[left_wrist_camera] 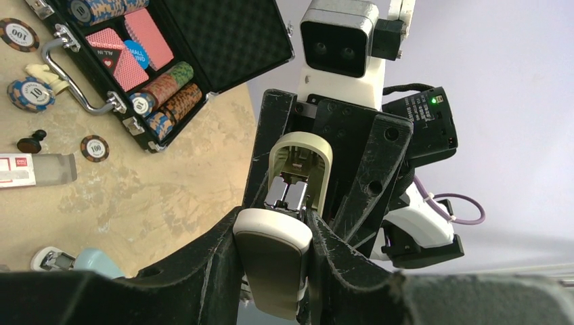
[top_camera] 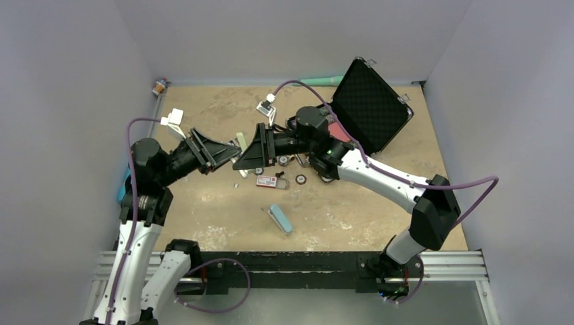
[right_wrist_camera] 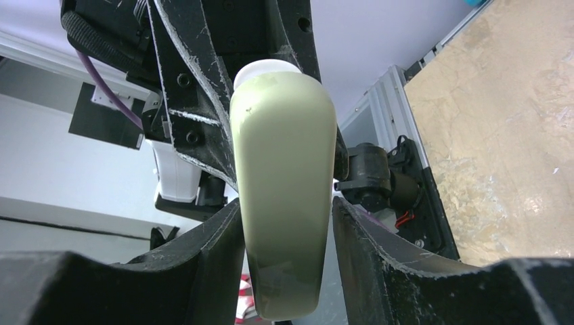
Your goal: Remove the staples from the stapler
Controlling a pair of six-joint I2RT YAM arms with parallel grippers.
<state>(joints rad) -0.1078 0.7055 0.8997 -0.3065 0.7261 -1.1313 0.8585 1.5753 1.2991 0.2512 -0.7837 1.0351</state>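
Chips (left_wrist_camera: 30,93), poker case (left_wrist_camera: 223,40) and blue stapler (top_camera: 280,219) lie around the held pale stapler (left_wrist_camera: 269,267).

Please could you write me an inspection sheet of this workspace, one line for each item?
Surface: tan table, worn pale patches.
Job's things: pale stapler held opened in the air, metal channel showing; blue stapler lies on the table, untouched.
Clutter: open black case holding cards and chips, more chips loose beside it; small box with red label.
Claws: left claw shut on the pale stapler; right claw half open around it.
Cables: purple cables loop off both arms.
Surroundings: plain walls on three sides; metal rail at the near edge.
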